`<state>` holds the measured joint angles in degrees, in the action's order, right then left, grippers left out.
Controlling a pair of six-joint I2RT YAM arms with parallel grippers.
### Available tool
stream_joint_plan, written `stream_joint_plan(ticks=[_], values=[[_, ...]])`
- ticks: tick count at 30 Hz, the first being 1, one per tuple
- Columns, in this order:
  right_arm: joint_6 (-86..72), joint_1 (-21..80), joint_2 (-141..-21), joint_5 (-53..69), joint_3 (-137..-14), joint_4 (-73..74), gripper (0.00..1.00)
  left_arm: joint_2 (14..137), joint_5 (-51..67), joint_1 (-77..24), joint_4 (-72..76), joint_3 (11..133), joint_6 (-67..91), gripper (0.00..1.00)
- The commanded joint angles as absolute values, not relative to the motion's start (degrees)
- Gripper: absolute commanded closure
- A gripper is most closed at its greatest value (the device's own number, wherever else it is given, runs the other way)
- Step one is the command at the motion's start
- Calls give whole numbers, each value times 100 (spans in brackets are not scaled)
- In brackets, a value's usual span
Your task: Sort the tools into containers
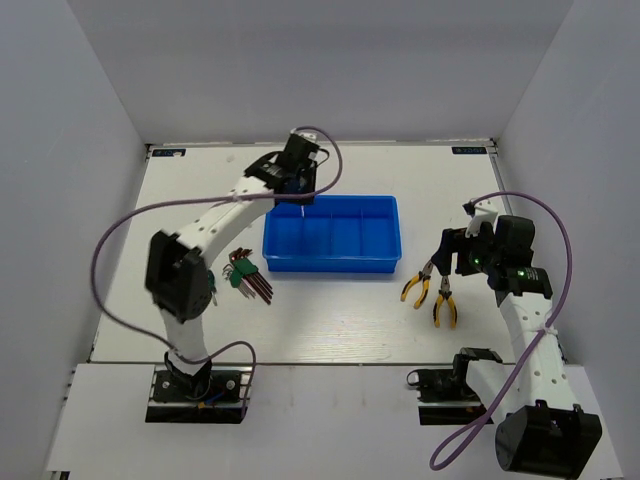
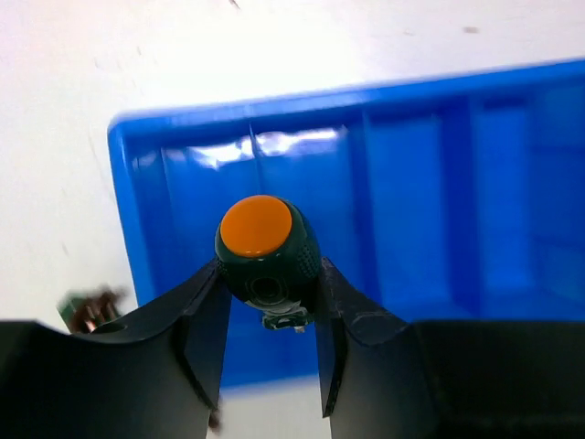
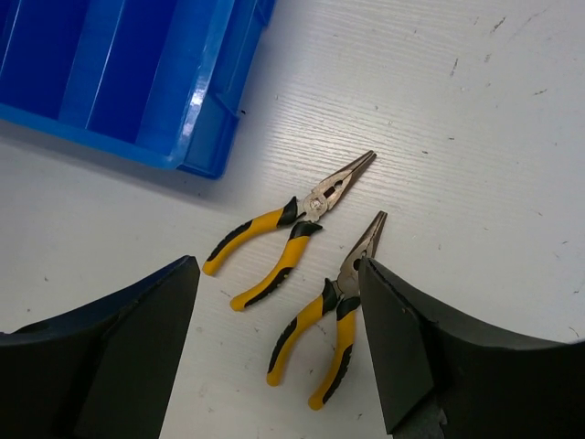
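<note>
My left gripper (image 2: 270,274) is shut on a stubby green screwdriver (image 2: 265,247) with an orange end cap. It holds the screwdriver over the left end compartment of the blue tray (image 2: 128,183), whose far left corner lies under that gripper (image 1: 297,190) in the top view. Two yellow-and-black pliers (image 3: 292,229) (image 3: 334,306) lie on the table right of the tray (image 1: 330,262). My right gripper (image 3: 276,265) hangs open above them, a finger on either side. The hex keys (image 1: 247,275) lie left of the tray's near corner.
White walls close in the table on three sides. The tray's compartments (image 1: 345,232) that show in the top view hold nothing. A purple cable (image 1: 130,225) loops off each arm. The tray's right corner (image 3: 206,137) sits close to the nearer pliers.
</note>
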<state>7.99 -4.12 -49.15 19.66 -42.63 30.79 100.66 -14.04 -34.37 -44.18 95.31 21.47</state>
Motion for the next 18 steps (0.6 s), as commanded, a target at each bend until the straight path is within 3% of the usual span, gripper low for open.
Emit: stream_joint_plan(ticks=[1, 15, 18], values=[[896, -422, -4878, 2065, -4456, 3094, 23, 10994, -2238, -3472, -4887, 10151, 1143, 100], [914, -422, -4843, 2039, -4456, 3129, 22, 10969, -2725, -3340, -4263, 9484, 1046, 100], [897, -422, -4834, 2013, -4456, 3129, 22, 10969, -2725, -3393, -4263, 9159, 1160, 85]])
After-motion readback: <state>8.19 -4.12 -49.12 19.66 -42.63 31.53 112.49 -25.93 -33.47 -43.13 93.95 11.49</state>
